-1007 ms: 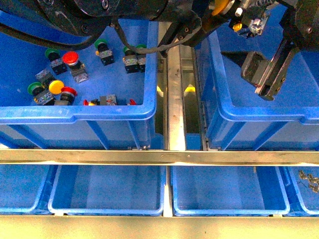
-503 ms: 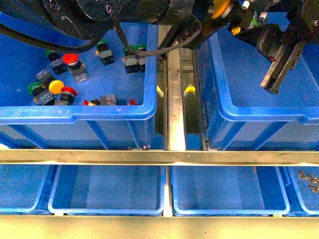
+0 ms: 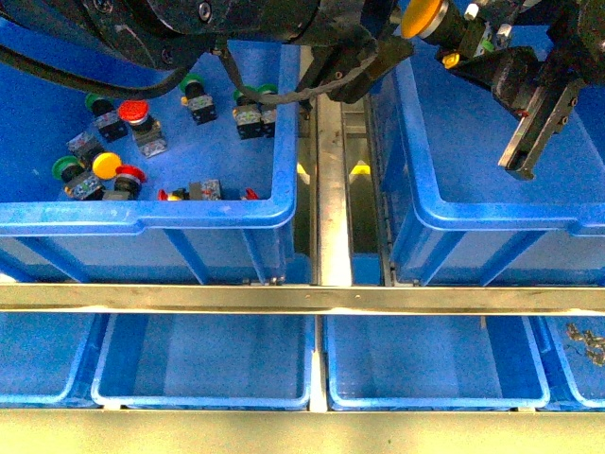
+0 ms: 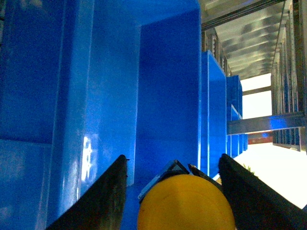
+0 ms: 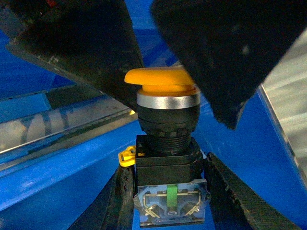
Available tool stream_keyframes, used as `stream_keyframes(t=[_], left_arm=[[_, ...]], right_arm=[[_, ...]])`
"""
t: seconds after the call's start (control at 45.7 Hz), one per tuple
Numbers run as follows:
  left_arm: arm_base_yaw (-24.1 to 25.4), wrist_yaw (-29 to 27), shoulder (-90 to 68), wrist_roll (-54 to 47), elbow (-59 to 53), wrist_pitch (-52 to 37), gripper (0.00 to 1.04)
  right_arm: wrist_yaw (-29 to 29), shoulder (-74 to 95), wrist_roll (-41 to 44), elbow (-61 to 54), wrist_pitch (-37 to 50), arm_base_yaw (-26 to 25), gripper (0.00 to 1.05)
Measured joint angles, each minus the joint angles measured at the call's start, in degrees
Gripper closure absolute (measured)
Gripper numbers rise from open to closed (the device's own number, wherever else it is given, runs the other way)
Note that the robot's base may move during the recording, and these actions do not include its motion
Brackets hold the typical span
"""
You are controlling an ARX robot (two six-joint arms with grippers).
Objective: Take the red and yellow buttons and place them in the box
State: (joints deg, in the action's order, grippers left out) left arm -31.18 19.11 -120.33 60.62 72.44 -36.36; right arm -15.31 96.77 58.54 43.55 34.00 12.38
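Note:
A yellow button (image 3: 423, 17) hangs at the top of the front view, over the far left corner of the box (image 3: 492, 224), the big blue bin on the right. My left gripper (image 3: 414, 26) is open around its yellow cap, which fills the gap between the fingers in the left wrist view (image 4: 186, 203). My right gripper (image 3: 477, 47) is shut on its black body (image 5: 168, 158); the cap (image 5: 160, 79) sits between the left fingers (image 5: 96, 48). In the left blue bin (image 3: 142, 216) lie a red button (image 3: 133, 109), a yellow button (image 3: 107, 165) and another red button (image 3: 129, 174).
Green-capped switches (image 3: 192, 81) lie among them in the left bin. A metal divider (image 3: 331, 189) runs between the two bins and a metal rail (image 3: 302, 298) crosses in front. Shallower blue trays (image 3: 203, 364) sit below; small metal parts (image 3: 586, 342) lie at the far right.
My right gripper has risen and moved in toward the held yellow button, closing on its body. The left gripper has stayed at the top around the cap.

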Motion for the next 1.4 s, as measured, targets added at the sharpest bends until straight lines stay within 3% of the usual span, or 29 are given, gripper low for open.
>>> stream_keyframes(t=[0.219,0.7,0.897,0.985,1.094,1.401], left_arm=[[2.71,-3.06,0.04,-5.73,-0.09,3.61,0.06],[16.26,-18.38,22.4,-30.56,-24.09,10.16,0.08],[21.07,-24.33,33.48,-32.02,-35.47,12.35,0.08],[20.59,-29.05,31.8,-40.04,-43.12,-6.75,0.21],[20.61,-29.18,34.03,-53.02,-54.47,-27.78,0.43],[23.87,-26.16,46.29,-59.25,-62.53,-26.91,0.87]], right_arm=[[0.0,-0.79,0.26,-1.53,-0.98,-1.99,0.71],[0.92,-4.76,-2.34,-4.09,0.5,-6.25,0.71],[2.08,-6.88,-6.84,-4.46,0.37,-7.61,0.71],[2.56,-8.13,-9.22,-5.14,0.39,-7.96,0.71],[3.89,-10.16,-12.2,-5.97,-0.26,-8.57,0.71],[4.85,-13.31,-14.1,-7.41,-2.73,-9.01,0.71]])
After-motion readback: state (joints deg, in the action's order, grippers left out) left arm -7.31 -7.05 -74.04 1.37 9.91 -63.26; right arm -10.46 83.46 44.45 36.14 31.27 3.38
